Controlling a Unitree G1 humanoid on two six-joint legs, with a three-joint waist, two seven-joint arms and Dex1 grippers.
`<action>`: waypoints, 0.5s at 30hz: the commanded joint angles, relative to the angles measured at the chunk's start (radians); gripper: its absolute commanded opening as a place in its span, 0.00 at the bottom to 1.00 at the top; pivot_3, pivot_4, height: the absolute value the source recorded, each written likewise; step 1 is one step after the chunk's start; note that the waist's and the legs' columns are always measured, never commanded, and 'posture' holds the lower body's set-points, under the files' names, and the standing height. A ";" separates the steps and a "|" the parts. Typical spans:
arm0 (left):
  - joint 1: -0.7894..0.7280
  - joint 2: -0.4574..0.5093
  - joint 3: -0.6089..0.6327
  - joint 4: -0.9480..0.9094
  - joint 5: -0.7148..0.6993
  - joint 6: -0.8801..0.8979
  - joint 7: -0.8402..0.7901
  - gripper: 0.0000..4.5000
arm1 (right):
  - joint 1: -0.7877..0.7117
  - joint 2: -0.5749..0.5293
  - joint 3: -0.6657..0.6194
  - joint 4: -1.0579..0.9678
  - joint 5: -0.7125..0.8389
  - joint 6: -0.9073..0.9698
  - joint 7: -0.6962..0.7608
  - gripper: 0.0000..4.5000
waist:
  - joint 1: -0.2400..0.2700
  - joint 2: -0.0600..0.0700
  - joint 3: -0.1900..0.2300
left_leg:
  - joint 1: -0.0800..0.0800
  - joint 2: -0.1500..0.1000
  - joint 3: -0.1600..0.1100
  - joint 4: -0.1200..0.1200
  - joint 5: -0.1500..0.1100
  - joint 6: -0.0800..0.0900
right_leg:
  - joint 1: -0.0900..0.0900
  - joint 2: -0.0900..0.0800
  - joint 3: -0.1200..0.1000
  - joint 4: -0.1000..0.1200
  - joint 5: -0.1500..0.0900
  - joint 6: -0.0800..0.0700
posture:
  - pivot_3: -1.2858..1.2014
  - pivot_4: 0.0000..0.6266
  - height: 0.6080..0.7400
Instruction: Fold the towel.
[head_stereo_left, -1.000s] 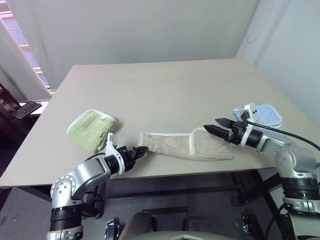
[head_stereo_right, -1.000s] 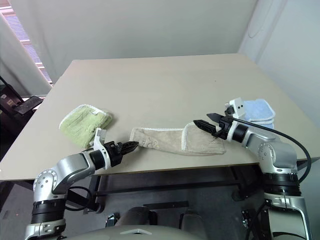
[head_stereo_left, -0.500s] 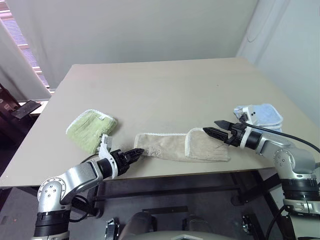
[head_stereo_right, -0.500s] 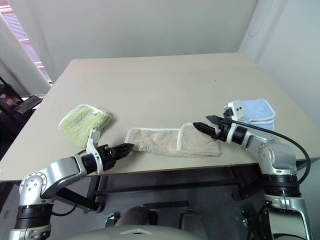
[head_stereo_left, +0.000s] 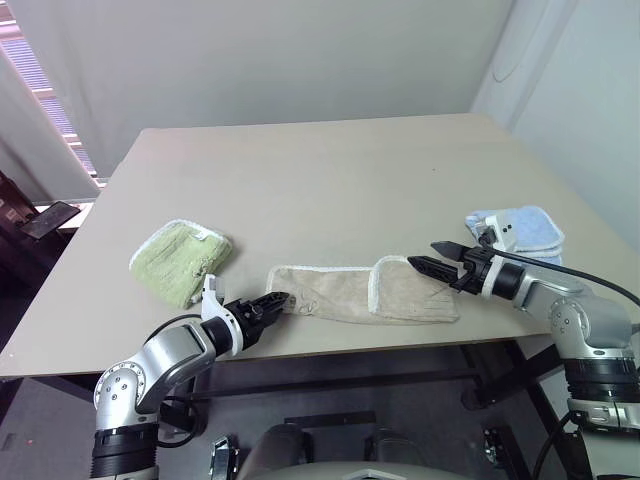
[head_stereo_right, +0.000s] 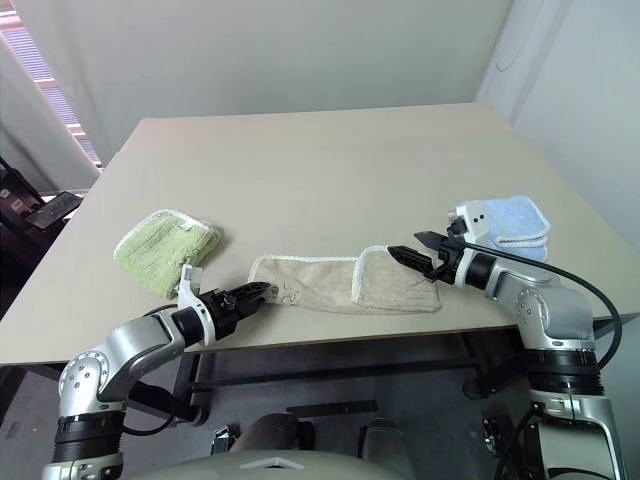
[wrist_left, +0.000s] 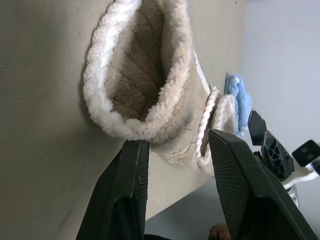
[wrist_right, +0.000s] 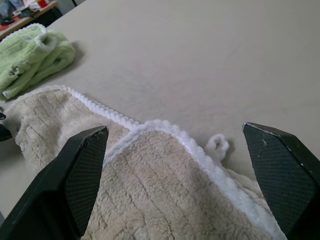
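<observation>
The beige towel (head_stereo_left: 360, 293) with white corded edging lies as a long strip near the table's front edge, its right end folded back over itself. My left gripper (head_stereo_left: 272, 300) is open at the strip's left end. In the left wrist view the two black fingers (wrist_left: 125, 195) stand apart, with the rolled towel end (wrist_left: 145, 90) just past their tips and nothing between them. My right gripper (head_stereo_left: 425, 256) is wide open just above the folded right part (wrist_right: 165, 200), holding nothing.
A folded light green cloth (head_stereo_left: 180, 258) lies left of the towel, and a folded light blue cloth (head_stereo_left: 520, 228) sits at the right edge behind my right gripper. The tan table (head_stereo_left: 320, 180) stretches bare behind the towel. Its front edge runs close under both grippers.
My left gripper was shut on the towel's left end a second ago and has opened, leaving that end on the table. The right gripper has kept still and open.
</observation>
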 joint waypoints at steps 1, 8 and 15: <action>0.006 -0.005 0.037 -0.021 -0.010 -0.003 0.008 0.44 | -0.008 -0.020 -0.026 -0.029 0.004 -0.016 0.006 1.00 | 0.000 0.000 0.000 | 0.000 0.000 0.000 0.000 0.000 0.000 | 0.000 0.000 0.000 0.000 0.000 0.000 | 0.52 0.00 0.97; 0.021 0.004 0.059 -0.042 -0.010 -0.012 0.005 0.19 | -0.004 -0.022 -0.024 -0.028 -0.001 -0.017 -0.002 1.00 | 0.000 0.000 0.000 | 0.000 0.000 0.000 0.000 0.000 0.000 | 0.000 0.000 0.000 0.000 0.000 0.000 | 0.52 0.00 0.97; 0.021 -0.004 0.082 -0.050 -0.010 -0.033 -0.010 0.01 | -0.007 -0.016 -0.021 -0.016 -0.006 -0.022 -0.006 1.00 | 0.000 0.000 0.000 | 0.000 0.000 0.000 0.000 0.000 0.000 | 0.000 0.000 0.000 0.000 0.000 0.000 | 0.52 0.00 0.97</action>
